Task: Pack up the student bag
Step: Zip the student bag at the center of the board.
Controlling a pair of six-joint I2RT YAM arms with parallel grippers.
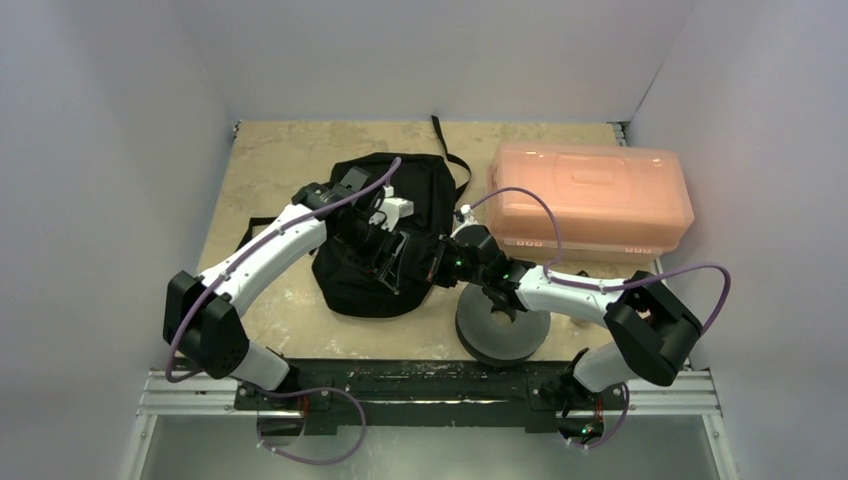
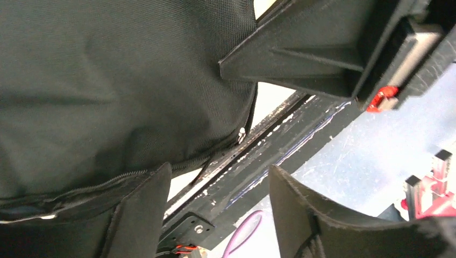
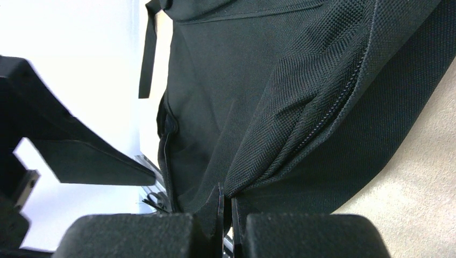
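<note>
Right wrist: student bag (image 3: 258, 97) fabric is clamped in the right gripper (image 3: 226, 215); the left gripper (image 2: 219, 171) is spread apart beside it.

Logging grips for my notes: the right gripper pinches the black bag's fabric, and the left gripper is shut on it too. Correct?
Not quite. The right gripper does pinch fabric of the student bag, but the left gripper is open: the left wrist view shows its jaws apart, gripping nothing.
</note>
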